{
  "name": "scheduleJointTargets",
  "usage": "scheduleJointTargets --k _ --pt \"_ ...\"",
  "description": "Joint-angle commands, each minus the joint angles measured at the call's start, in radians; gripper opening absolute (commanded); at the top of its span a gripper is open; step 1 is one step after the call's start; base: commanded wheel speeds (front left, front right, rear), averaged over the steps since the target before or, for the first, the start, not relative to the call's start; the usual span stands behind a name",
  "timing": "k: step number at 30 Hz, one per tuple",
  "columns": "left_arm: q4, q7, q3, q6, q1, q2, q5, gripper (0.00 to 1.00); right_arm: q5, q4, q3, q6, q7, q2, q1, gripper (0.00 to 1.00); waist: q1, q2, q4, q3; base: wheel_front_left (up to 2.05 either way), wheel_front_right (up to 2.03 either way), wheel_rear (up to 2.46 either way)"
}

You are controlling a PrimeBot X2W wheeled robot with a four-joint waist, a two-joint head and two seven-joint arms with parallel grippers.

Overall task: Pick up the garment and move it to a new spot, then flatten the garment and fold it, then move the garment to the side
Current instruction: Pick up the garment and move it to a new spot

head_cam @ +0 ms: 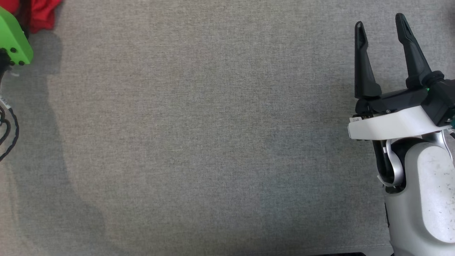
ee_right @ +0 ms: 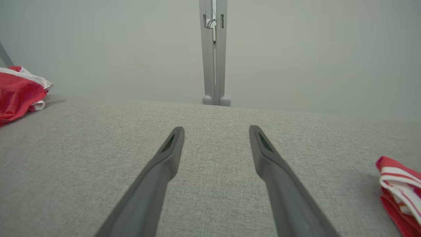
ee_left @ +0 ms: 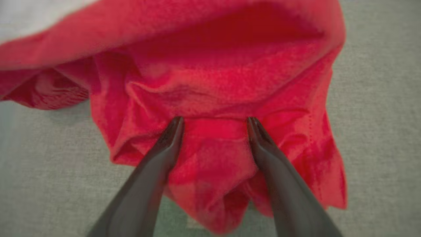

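Left end effector [ee_left: 214, 121] has its fingers spread, straddling a bunched fold of the red garment [ee_left: 213, 65], which lies at 11 o'clock on the counter [head_cam: 213, 142]. Right end effector [head_cam: 380, 20] is spread and empty at 3 o'clock. Risks: the pinch catches one thin layer and slips on lift, or bites several layers and the garment comes up balled.

The left hand [ee_left: 215, 121] and the right hand [head_cam: 380, 23] both have fingers spread wide apart.

Grey fabric-covered table [head_cam: 213, 142]: right gripper [head_cam: 380, 20] at right edge, fingers [head_cam: 364, 67] spread apart; red garment [head_cam: 42, 14] bunched at top-left corner beside green housing [head_cam: 12, 39], dark cable [head_cam: 10, 131] below.
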Motion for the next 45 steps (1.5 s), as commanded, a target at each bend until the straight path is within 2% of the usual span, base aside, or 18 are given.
scheduleJointTargets --k 1,2,3,4,12,19,27,31,36,41,45 --pt "0.019 -0.003 0.006 0.004 -0.013 0.01 -0.008 0.87 -0.007 -0.007 0.001 -0.002 0.0 -0.001 -0.017 1.0 -0.0002 0.0 -0.027 0.025 0.0 0.0 0.0" --pt "0.03 -0.005 0.006 0.004 -0.013 0.01 -0.008 0.55 -0.009 -0.007 0.001 -0.002 0.001 -0.001 -0.017 1.0 -0.0002 0.0 -0.027 0.024 0.0 0.0 0.0" --pt "0.041 -0.011 0.004 0.004 -0.009 0.009 -0.009 0.08 -0.012 -0.008 0.0 -0.002 0.002 -0.001 -0.016 1.0 -0.0002 0.0 -0.027 0.023 0.0 0.0 0.0" --pt "0.051 -0.019 0.002 0.004 -0.008 0.009 -0.005 0.0 -0.012 -0.008 -0.003 -0.002 0.002 -0.001 -0.016 1.0 -0.0002 0.0 -0.026 0.02 0.0 0.0 0.0" --pt "0.076 -0.125 -0.018 0.011 -0.044 0.024 0.027 0.0 -0.001 0.022 -0.017 -0.002 -0.017 -0.002 -0.003 1.0 -0.0002 0.0 -0.007 -0.034 0.0 0.0 0.0" --pt "0.075 -0.195 -0.038 0.004 -0.071 0.003 0.036 0.0 0.013 0.069 -0.024 -0.002 -0.035 -0.002 0.019 1.0 -0.0002 0.0 0.001 -0.141 0.0 0.0 0.0" --pt "0.034 -0.227 -0.121 -0.001 -0.062 -0.045 0.048 0.0 0.043 0.134 -0.059 -0.002 -0.069 -0.002 0.084 1.0 -0.0002 0.0 -0.012 -0.308 0.0 0.0 0.0" --pt "0.004 -0.236 -0.165 -0.002 -0.016 -0.101 0.029 0.0 0.053 0.165 -0.088 -0.002 -0.077 -0.002 0.136 1.0 -0.0002 0.0 -0.026 -0.39 0.0 0.0 0.0" --pt "-0.026 -0.264 -0.22 -0.002 0.08 -0.204 0.0 0.0 0.057 0.186 -0.122 -0.002 -0.083 -0.002 0.206 1.0 -0.0002 0.0 -0.045 -0.467 0.0 0.0 0.0" --pt "-0.016 -0.315 -0.254 0.006 0.217 -0.333 -0.032 0.0 0.062 0.188 -0.136 -0.002 -0.083 -0.002 0.258 1.0 -0.0002 0.0 -0.072 -0.496 0.0 0.0 0.0" --pt "0.014 -0.368 -0.282 0.024 0.341 -0.397 -0.074 0.0 0.073 0.193 -0.127 -0.002 -0.087 -0.002 0.278 1.0 -0.0002 0.0 -0.101 -0.495 0.0 0.0 0.0"
